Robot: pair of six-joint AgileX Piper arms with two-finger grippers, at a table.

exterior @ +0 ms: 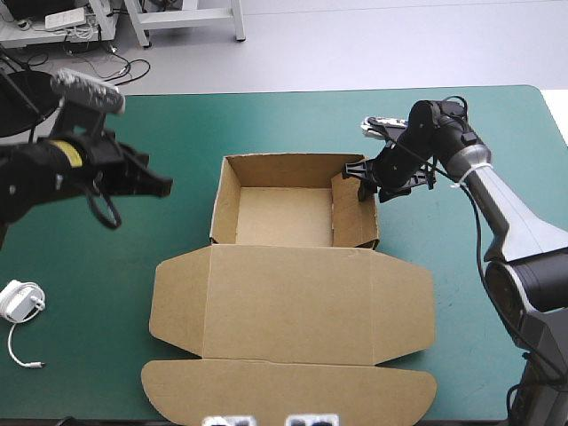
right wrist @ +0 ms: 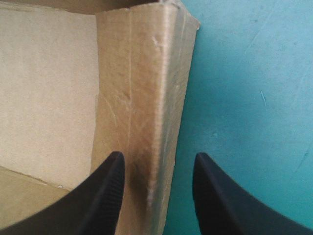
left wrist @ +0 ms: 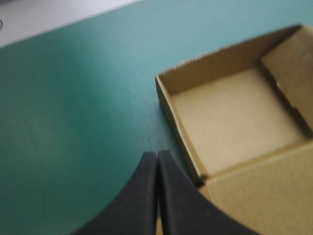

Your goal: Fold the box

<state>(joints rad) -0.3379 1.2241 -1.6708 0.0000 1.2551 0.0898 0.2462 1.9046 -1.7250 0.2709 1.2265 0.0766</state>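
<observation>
- Right gripper (right wrist: 157,164): fingers apart at a moderate width, holding nothing; they straddle the right wall (right wrist: 146,98) of the box (exterior: 284,266), one finger inside and one outside over the teal-green cover (right wrist: 254,98); judged to be set there so as to pinch or press down the folded-over panel of that wall.
- The right wall is doubled, with its inner panel turned into the tray (exterior: 225,200); in the high view that panel leans inward rather than lying flush, so the tuck looks unfinished.
- Left gripper (left wrist: 157,161): fingers pressed together to a point, holding nothing; it is high above the bare cover, left of the tray's back half, apart from the board; moving fast toward the table's near left.
- The box lies mid-table; the far part forms an open tray with four walls raised; the lid (exterior: 293,306) lies flat toward the near edge, its rounded front flap (exterior: 288,390) also flat.
- Tray contents: none; bare brown floor only.
- A white charger (exterior: 19,302) with its cord lies near the table's left edge, well apart from the work.
</observation>
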